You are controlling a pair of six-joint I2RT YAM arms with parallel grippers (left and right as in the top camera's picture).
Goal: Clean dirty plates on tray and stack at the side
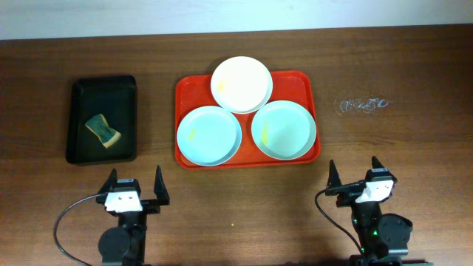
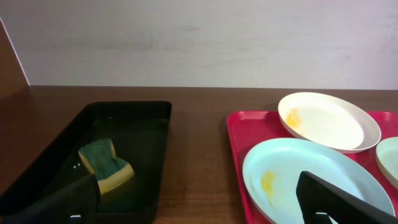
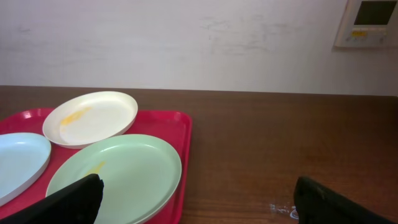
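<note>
The red-orange tray [image 1: 185,92] lies at the table's middle back and holds three plates. A cream-white plate [image 1: 242,83] sits at its far edge. A light-blue plate [image 1: 209,135] is at front left and a mint-green plate [image 1: 284,129] at front right. Each has a yellowish smear. My left gripper [image 1: 134,183] is open and empty near the front edge, left of the tray. My right gripper [image 1: 355,174] is open and empty at front right. The left wrist view shows the tray [image 2: 235,134], the white plate [image 2: 328,121] and the left light-blue plate [image 2: 292,177]. The right wrist view shows the right green plate [image 3: 121,175].
A black tray [image 1: 79,118] at the left holds a green-and-yellow sponge [image 1: 103,131], also in the left wrist view [image 2: 106,163]. A whitish scuff mark [image 1: 362,104] is on the wooden table right of the red tray. A wall borders the far edge.
</note>
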